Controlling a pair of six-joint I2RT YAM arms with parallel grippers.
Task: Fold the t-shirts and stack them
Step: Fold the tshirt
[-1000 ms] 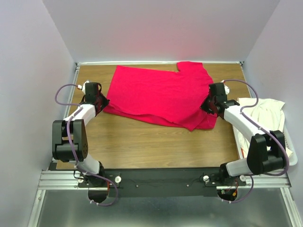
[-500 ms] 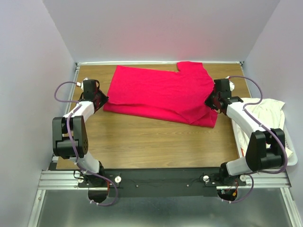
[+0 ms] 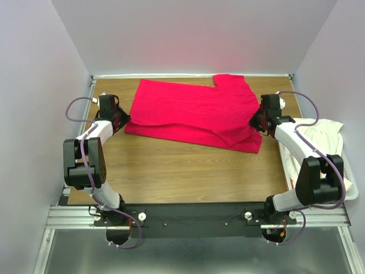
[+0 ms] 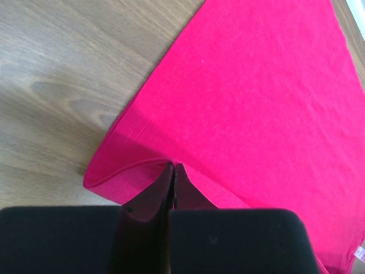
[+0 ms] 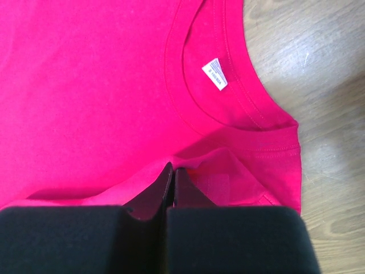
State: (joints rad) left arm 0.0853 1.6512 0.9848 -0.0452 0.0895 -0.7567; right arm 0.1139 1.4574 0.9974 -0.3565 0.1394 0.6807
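Note:
The crimson-red t-shirt (image 3: 191, 114) lies spread across the far half of the wooden table, folded along its length. My left gripper (image 3: 122, 119) is shut on its left hem edge; the left wrist view shows the jaws (image 4: 173, 166) pinching a fold of red cloth (image 4: 256, 103). My right gripper (image 3: 256, 121) is shut on the shirt's right end near the collar; the right wrist view shows the jaws (image 5: 173, 168) pinching cloth below the neckline and tag (image 5: 215, 73). The cream-white t-shirt (image 3: 322, 137) lies crumpled in the basket at the right.
A white slatted laundry basket (image 3: 351, 188) stands at the table's right edge beside my right arm. Bare wood (image 3: 188, 171) lies between the shirt and the arm bases. Grey walls close in the table at the back and sides.
Both grippers moved slightly toward the far side, the right one also outward, pulling the red shirt's near edge back a little. Both stayed shut on the cloth.

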